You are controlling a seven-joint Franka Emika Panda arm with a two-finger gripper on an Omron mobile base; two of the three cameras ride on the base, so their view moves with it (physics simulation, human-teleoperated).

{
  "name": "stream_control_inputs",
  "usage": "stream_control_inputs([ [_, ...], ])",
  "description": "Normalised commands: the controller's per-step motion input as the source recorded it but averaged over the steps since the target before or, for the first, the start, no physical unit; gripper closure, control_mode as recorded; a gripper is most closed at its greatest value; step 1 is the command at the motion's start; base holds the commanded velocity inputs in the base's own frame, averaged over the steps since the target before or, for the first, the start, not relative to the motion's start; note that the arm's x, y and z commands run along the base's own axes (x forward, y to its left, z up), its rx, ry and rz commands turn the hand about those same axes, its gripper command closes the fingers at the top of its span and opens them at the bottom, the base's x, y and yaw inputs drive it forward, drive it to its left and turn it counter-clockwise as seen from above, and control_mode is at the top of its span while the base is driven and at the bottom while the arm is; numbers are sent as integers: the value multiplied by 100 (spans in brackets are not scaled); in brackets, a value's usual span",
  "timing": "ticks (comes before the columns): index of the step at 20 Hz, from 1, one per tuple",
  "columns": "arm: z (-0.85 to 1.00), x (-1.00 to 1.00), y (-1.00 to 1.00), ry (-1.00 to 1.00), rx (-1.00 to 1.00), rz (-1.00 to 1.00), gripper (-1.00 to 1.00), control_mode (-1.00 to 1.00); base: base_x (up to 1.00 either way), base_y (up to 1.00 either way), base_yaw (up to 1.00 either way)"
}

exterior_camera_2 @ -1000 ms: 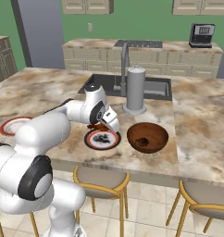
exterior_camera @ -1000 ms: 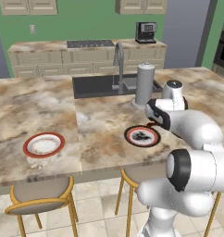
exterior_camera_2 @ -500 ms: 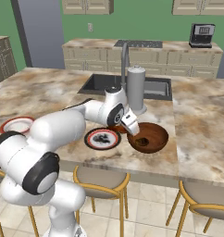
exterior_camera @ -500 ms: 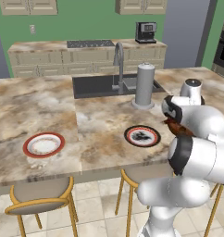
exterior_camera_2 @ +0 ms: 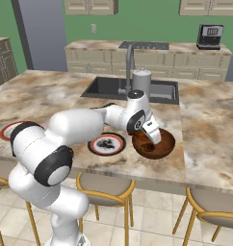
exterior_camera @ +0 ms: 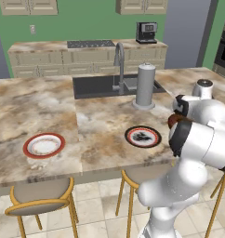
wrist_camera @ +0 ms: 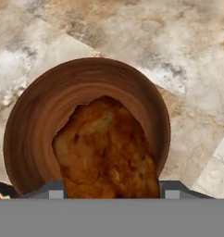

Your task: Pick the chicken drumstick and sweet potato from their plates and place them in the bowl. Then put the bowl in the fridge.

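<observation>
Chicken drumstick (wrist_camera: 107, 148): pinched between the fingers of the gripper (exterior_camera_2: 152, 136) and hung directly above the bowl (wrist_camera: 37, 115), evidently so that it is dropped inside on release.

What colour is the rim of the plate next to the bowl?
Black, with a red ring inside; the plate shows best in the right base view.

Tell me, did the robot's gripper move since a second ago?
Yes. In the right base view the gripper went from above the black-rimmed plate rightwards to over the wooden bowl, carrying the chicken drumstick.
</observation>
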Motion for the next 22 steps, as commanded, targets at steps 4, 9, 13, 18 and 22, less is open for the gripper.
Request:
stream_control_inputs([
  [4, -26, 9, -26, 0, 0, -12, 100, -100, 0, 0, 0],
  [9, -34, 9, -13, 0, -2, -9, 100, -100, 0, 0, 0],
  [13, -27, 14, -2, -3, 0, -1, 100, -100, 0, 0, 0],
  [18, -23, 14, 0, -1, 0, 0, 100, -100, 0, 0, 0],
  [22, -23, 13, 0, 0, 0, 0, -100, -100, 0, 0, 0],
])
